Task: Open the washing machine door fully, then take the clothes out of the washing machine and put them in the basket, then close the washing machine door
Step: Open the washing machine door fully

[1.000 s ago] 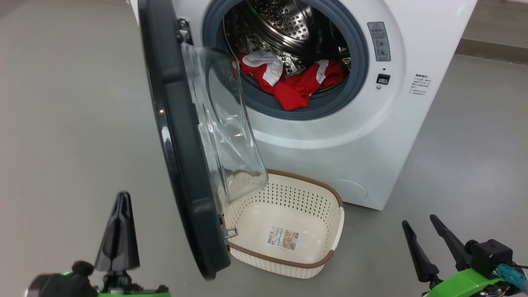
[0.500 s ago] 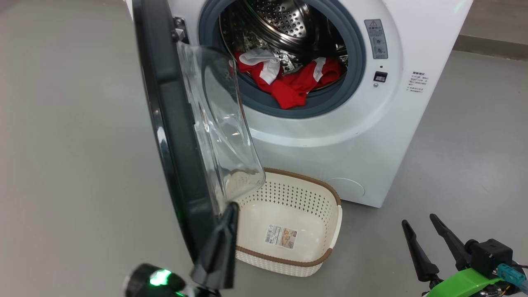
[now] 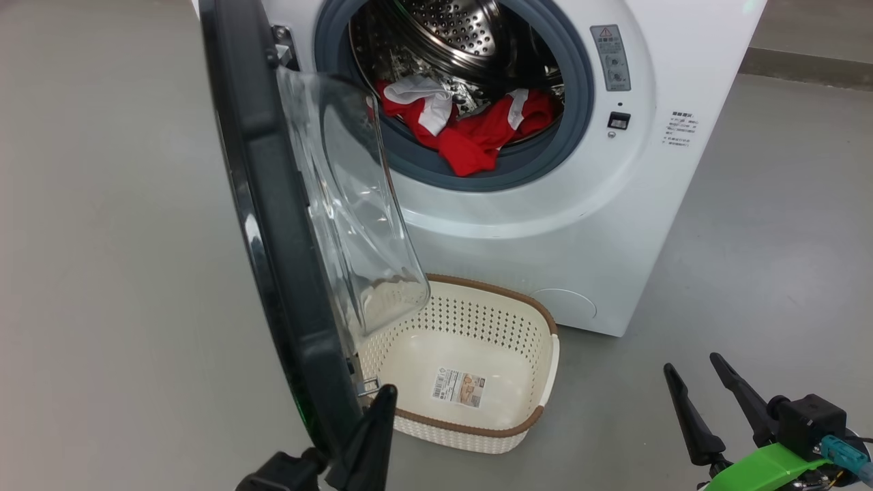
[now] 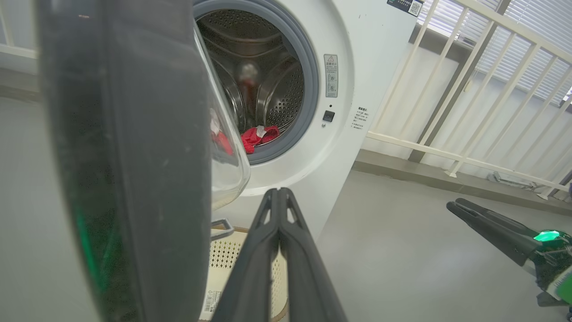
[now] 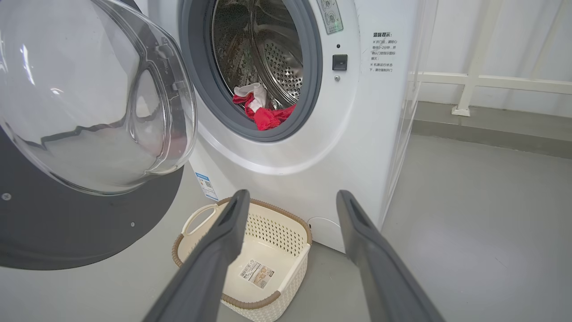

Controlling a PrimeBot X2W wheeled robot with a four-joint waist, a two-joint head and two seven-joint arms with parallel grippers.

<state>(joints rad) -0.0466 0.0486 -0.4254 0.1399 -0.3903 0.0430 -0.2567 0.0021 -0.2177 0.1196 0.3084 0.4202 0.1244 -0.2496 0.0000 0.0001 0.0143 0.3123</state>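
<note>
Door: black-rimmed round glass door (image 3: 273, 204), open, just beside left end effector (image 3: 385, 395)
Left end effector: clenched, empty
Right end effector (image 3: 692, 365): released
Clothes: red fabric clothes (image 3: 470, 140) beyond both

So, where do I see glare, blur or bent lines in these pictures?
Head view: sharp, with white glints on the door glass. Left wrist view: the door rim is near and blurred, with a green glow low on it. Right wrist view: the washing machine side edge bows slightly.
</note>
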